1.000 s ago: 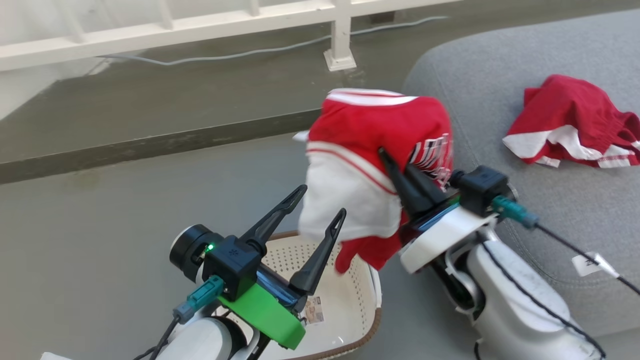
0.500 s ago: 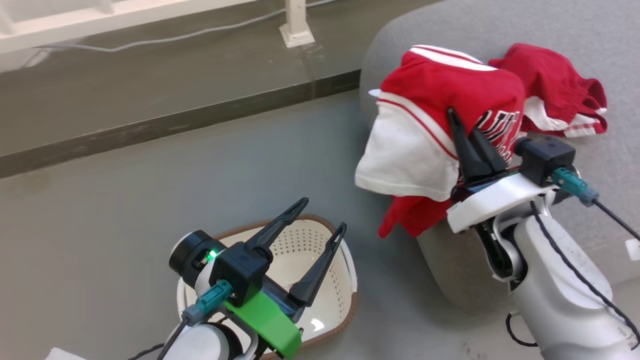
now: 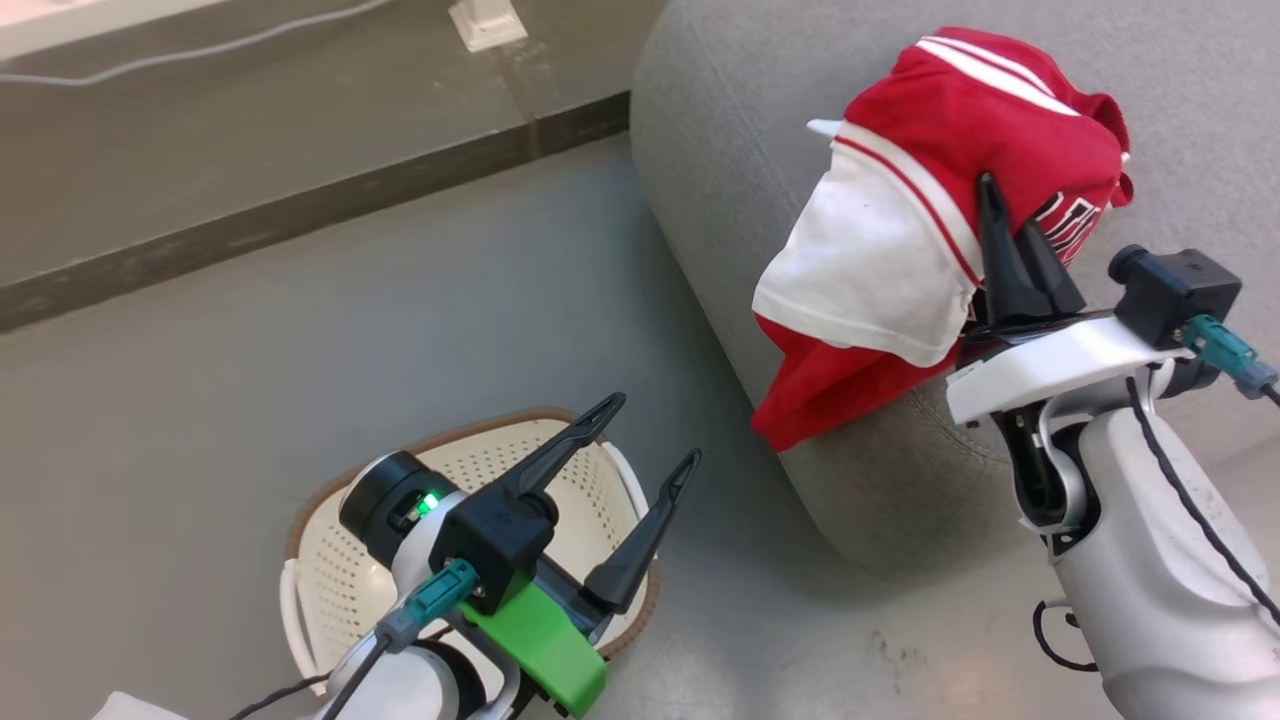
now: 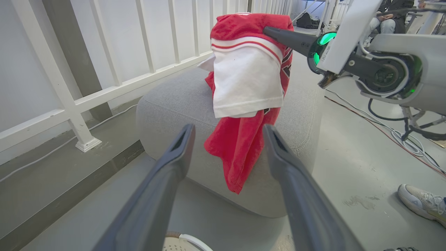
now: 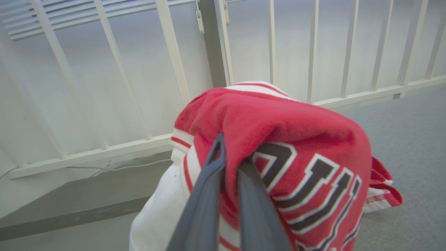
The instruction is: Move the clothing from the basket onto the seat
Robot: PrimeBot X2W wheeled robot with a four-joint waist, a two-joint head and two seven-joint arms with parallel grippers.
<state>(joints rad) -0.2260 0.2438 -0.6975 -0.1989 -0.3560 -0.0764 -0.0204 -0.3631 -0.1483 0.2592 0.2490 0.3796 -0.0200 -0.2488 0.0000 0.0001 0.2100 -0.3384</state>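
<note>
Lettered garment (image 3: 900, 250) hung over the seat (image 3: 720, 200) edge, pinched in the right end effector (image 3: 1008, 208), closed tight, forearm angled up beside the seat. Second red garment (image 5: 383, 195) lay on the seat behind it. Left end effector (image 3: 652, 430) spread wide above the basket (image 3: 320, 590), on grey floor (image 3: 300, 350) off the seat. White railing (image 5: 104, 150) beyond the seat.

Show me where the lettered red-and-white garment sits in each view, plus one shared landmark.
Head view: garment upper right, gripped by the right end effector.
Left wrist view: top centre.
Right wrist view: centre to lower right.
Shared landmark: the grey seat.
</note>
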